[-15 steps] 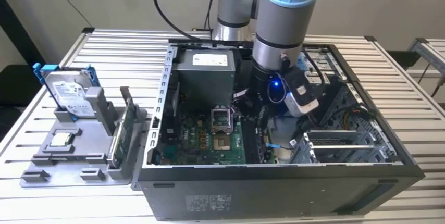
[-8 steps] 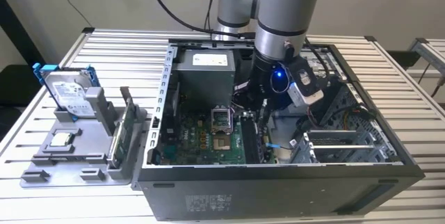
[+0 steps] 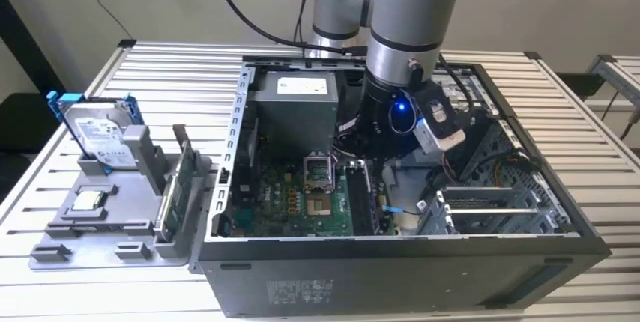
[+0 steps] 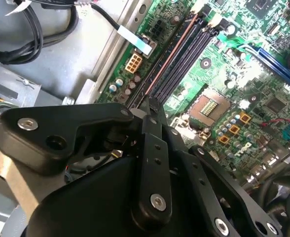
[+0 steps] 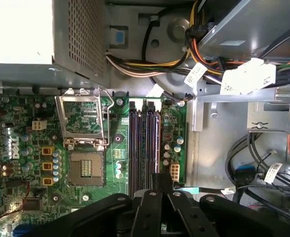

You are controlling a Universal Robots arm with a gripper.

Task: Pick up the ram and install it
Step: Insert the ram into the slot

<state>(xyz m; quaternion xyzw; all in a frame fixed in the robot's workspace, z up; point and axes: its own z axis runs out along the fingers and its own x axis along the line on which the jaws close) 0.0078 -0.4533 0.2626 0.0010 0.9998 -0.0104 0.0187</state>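
Observation:
The ram (image 3: pixel 360 191) is a long dark stick standing on edge in the memory slots (image 5: pixel 145 143) of the motherboard, inside the open computer case. My gripper (image 3: pixel 358 157) hangs low over the middle of that stick. In both wrist views its black fingers come together to a narrow tip (image 4: pixel 152 104) (image 5: pixel 161 183) right over the middle of the slots (image 4: pixel 177 47). The fingers look shut, and the tip sits at the ram's top edge. I cannot tell whether it is pressing on the ram.
The case wall (image 3: pixel 235 150), the power supply (image 3: pixel 295 101) and the drive cage (image 3: pixel 490 206) with loose cables (image 5: pixel 263 173) crowd the arm. The open processor socket (image 5: pixel 83 123) lies beside the slots. On the exterior view's left, a grey fixture (image 3: pixel 95 225) holds a hard drive (image 3: pixel 100 135) and a green card (image 3: pixel 178 191).

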